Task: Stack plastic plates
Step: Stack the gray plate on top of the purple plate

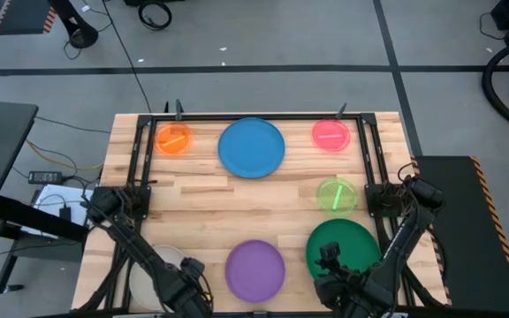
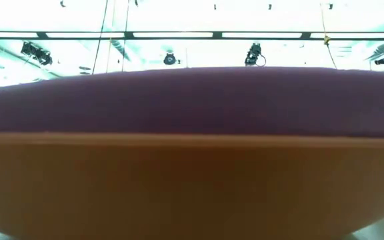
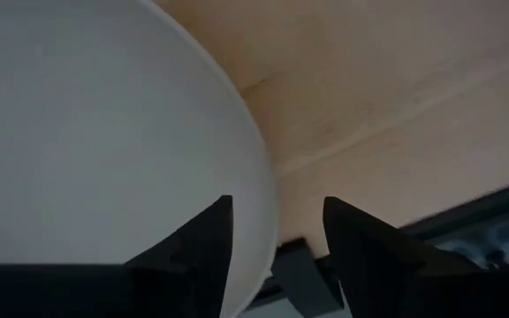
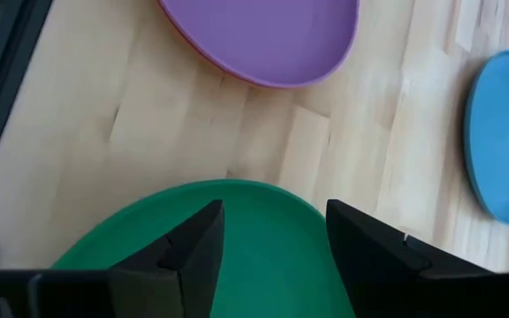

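In the left wrist view my left gripper (image 3: 277, 201) is open at the table's near left, pointing down astride the edge of the cream plate (image 3: 87, 141): one finger over the plate, one outside it. My right gripper (image 4: 274, 205) hangs open above the dark green plate (image 4: 237, 230) at the near right. The purple plate (image 1: 255, 270) lies on an orange-red plate (image 2: 192, 180) at the near middle. The blue plate (image 1: 251, 147), small orange plate (image 1: 173, 140), pink plate (image 1: 330, 134) and lime plate (image 1: 336, 195) lie flat on the table, apart from each other. My left gripper straddles the cream plate's rim (image 3: 270, 190) from above. Whether either finger touches the plate, I cannot tell.
A black frame (image 1: 136, 159) runs along the wooden table's (image 1: 201, 190) left, far and right sides. Bare wood lies between the far row of plates and the near row. The purple stack fills the low view.
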Controlling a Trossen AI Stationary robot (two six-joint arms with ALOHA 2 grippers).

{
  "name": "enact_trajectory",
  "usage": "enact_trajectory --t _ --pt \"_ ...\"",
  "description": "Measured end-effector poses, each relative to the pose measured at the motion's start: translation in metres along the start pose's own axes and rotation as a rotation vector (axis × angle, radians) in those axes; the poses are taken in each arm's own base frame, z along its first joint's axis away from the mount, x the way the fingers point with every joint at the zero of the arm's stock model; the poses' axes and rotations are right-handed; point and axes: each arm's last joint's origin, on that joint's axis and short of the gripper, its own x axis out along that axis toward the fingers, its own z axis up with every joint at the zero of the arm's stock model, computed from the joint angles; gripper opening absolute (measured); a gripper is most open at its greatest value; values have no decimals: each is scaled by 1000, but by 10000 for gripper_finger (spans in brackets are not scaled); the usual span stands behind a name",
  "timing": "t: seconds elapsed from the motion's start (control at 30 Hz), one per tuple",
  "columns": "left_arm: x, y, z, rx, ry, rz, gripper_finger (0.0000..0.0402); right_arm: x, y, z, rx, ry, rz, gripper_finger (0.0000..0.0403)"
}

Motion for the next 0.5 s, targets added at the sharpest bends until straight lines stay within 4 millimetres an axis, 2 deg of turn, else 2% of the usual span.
enact_trajectory --t 0.5 --pt "13 6 5 -35 3 38 183 -2 2 -1 39 -3 3 208"
